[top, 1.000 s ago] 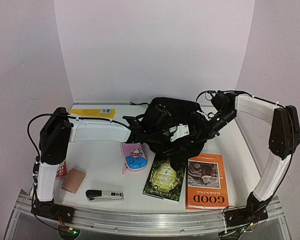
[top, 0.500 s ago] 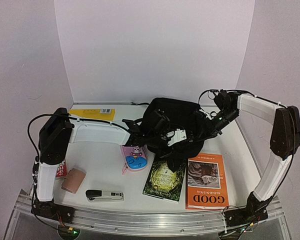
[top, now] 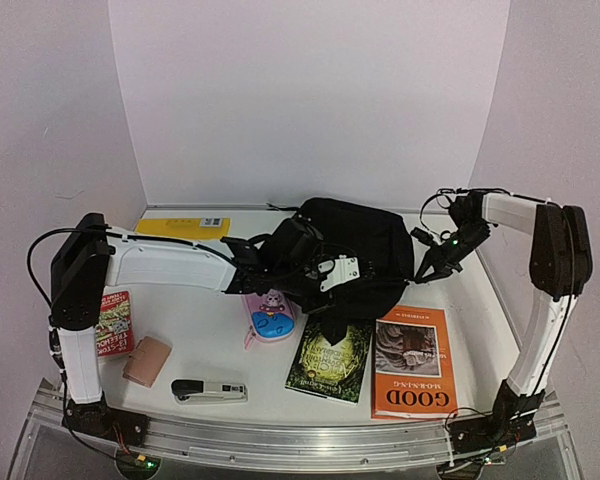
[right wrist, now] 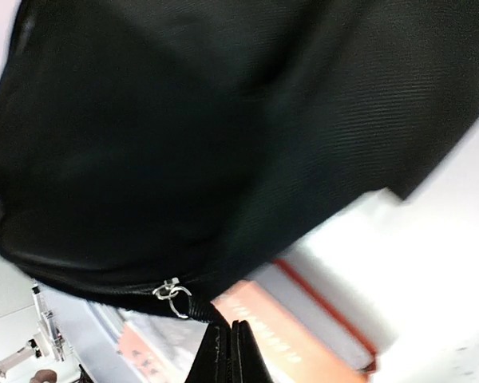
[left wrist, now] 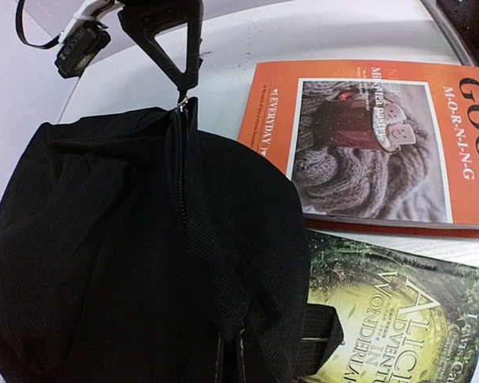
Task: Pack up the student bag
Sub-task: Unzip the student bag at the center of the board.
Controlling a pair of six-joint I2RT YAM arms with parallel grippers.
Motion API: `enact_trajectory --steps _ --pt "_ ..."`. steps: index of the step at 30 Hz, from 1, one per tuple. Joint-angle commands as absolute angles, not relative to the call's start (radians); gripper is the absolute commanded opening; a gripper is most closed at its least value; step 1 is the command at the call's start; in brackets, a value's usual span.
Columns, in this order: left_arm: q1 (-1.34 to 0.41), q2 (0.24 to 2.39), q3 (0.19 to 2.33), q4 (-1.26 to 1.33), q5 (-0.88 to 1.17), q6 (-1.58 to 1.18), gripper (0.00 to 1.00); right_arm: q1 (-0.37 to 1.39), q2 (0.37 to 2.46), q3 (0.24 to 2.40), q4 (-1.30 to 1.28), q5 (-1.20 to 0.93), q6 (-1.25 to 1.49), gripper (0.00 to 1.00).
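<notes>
The student bag (top: 365,245) is a large black backpack lying at the middle of the table. It fills the left of the left wrist view (left wrist: 104,263) and the top of the right wrist view (right wrist: 184,136). Its zip (left wrist: 181,175) runs closed along the top. My right gripper (top: 423,272) is at the bag's right edge, shut on the black zip pull (right wrist: 199,307) beside the metal slider (right wrist: 170,292); it also shows in the left wrist view (left wrist: 172,48). My left gripper (top: 352,285) is at the bag's near edge, shut on a fold of its fabric (left wrist: 231,351).
Near the bag's front lie a green Alice in Wonderland book (top: 330,360), an orange Good Morning book (top: 412,362) and a pink pencil case (top: 270,318). A stapler (top: 208,390), a pink pad (top: 146,361), a red book (top: 113,323) and a yellow book (top: 183,227) lie left.
</notes>
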State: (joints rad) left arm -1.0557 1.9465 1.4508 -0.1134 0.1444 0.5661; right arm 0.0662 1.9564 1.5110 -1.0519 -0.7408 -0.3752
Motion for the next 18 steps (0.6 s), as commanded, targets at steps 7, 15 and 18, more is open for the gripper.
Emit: enact_trajectory --steps 7,15,18 --pt "-1.054 1.8 1.407 -0.066 0.137 0.608 0.0 -0.051 2.105 1.653 -1.02 -0.611 -0.38 0.0" --pt "-1.051 1.807 1.401 -0.063 0.065 0.668 0.0 -0.083 2.016 1.706 -1.017 -0.602 -0.35 0.0" --pt "-1.046 1.81 1.405 -0.058 0.027 0.689 0.0 -0.084 1.931 1.692 -1.021 -0.608 -0.345 0.0"
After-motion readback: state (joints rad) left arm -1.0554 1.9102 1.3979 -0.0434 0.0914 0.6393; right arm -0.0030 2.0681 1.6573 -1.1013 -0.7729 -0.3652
